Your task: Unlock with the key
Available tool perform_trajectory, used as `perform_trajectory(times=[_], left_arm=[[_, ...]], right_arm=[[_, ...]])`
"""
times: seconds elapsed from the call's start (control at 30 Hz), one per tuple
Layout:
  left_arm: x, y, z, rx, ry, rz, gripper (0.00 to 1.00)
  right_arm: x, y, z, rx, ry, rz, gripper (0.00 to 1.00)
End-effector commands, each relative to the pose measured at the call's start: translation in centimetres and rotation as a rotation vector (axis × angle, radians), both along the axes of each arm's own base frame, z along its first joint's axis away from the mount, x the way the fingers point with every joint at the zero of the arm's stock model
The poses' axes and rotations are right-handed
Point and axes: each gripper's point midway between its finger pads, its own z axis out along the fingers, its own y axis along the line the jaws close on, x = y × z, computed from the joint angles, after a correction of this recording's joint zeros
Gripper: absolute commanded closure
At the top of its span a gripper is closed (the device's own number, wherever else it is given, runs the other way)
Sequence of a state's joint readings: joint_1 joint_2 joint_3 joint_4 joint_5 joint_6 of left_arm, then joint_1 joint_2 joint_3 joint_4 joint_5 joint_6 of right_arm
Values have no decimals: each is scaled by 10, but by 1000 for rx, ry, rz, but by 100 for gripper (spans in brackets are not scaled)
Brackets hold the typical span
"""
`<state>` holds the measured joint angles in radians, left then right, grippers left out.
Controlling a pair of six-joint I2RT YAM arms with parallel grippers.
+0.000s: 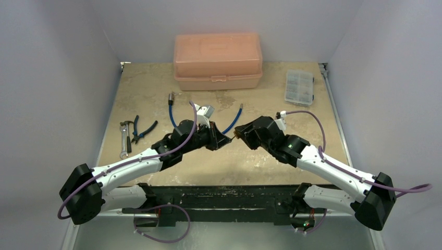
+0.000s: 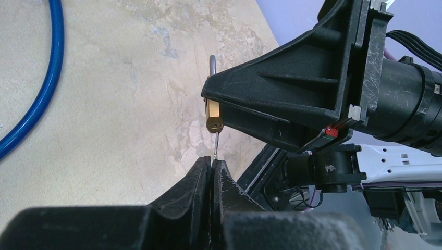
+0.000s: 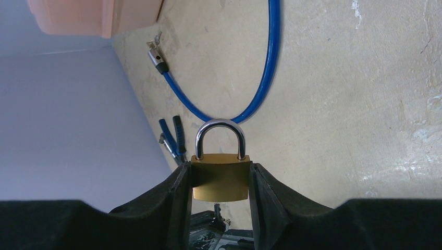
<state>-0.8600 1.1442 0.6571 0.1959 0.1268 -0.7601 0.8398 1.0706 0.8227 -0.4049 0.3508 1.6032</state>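
Observation:
The small brass padlock (image 3: 220, 179) with its silver shackle (image 3: 220, 127) closed hangs above the table, my right gripper (image 3: 220, 169) shut on its two sides. The thin silver key (image 2: 215, 145) is pinched in my left gripper (image 2: 212, 161), which is shut on it. Its blade points sideways and its tip meets the padlock's bottom face (image 2: 213, 124). Seen from the right wrist, the key (image 3: 216, 211) shows just under the padlock body. From above, the left gripper (image 1: 225, 139) and the right gripper (image 1: 241, 133) meet tip to tip over the table's middle. The key's ring is hidden.
A blue cable (image 1: 172, 112) with metal ends curves on the table behind the grippers. A peach plastic box (image 1: 217, 61) stands at the back, a clear parts organiser (image 1: 299, 87) at the back right. Blue-handled pliers (image 1: 140, 129) and a wrench (image 1: 124, 139) lie at the left.

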Motion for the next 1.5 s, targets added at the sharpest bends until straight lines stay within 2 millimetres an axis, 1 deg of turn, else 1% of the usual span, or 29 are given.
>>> perform_trajectory(times=[0.0, 0.6, 1.0, 1.13, 1.47], left_arm=[[1, -8, 34, -63, -81, -30, 100], [7, -12, 33, -52, -87, -24, 100], [5, -5, 31, -31, -91, -15, 100], [5, -2, 27, -13, -88, -8, 100], [7, -5, 22, -13, -84, -11, 100]], right_arm=[[7, 1, 19, 20, -51, -23, 100], [5, 1, 20, 25, -51, -25, 100], [6, -3, 19, 20, -43, -50, 100], [6, -2, 21, 22, -42, -51, 100], [8, 2, 22, 30, -46, -38, 100]])
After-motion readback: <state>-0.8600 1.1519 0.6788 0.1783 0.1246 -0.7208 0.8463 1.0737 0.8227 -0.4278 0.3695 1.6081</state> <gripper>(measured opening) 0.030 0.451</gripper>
